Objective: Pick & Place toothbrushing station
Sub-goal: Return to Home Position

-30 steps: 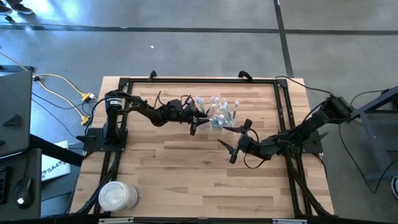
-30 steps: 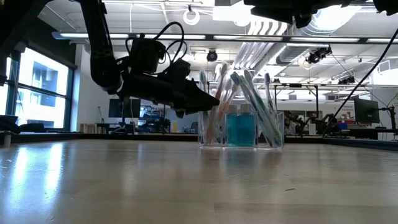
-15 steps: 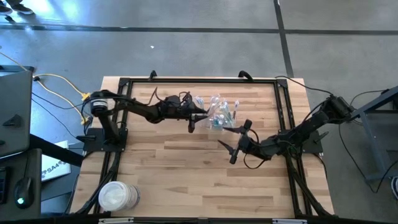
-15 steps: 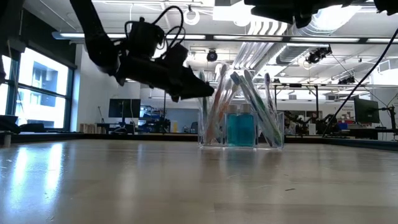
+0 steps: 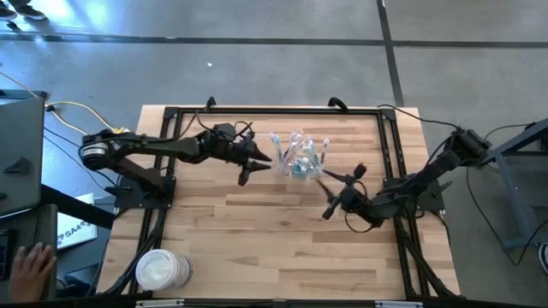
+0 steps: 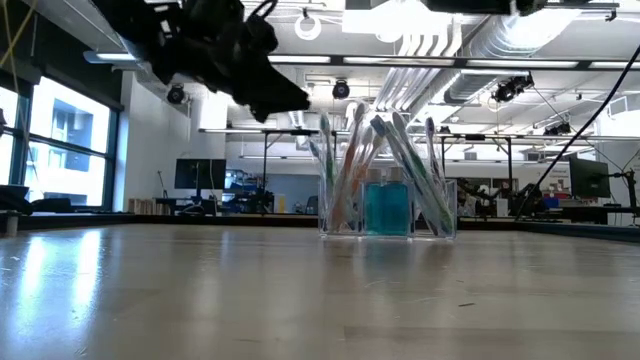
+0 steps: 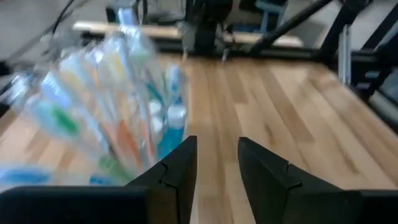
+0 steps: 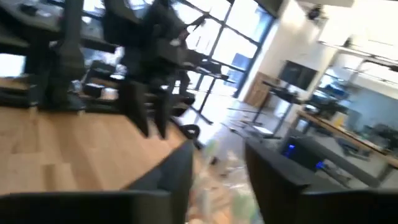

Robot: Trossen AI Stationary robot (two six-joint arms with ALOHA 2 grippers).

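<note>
The toothbrushing station is a small clear cup full of slim toothbrushes and small tubes. It stands upright on its base at the far middle of the wooden table, and also shows in the low view and the left wrist view. My left gripper is open and empty. It hangs above the table just left of the cup, and shows high up in the low view. My right gripper is open and empty, just near-right of the cup.
A stack of white round discs sits at the table's near left corner. Black frame rails run along the table's edges. A person's hand shows off the table at the left. Bare wood lies in the near middle.
My left gripper has drawn back from the cup toward the table's left edge and risen, staying open. My right gripper has shifted a little toward the table's right edge. The cup has stayed in place.
</note>
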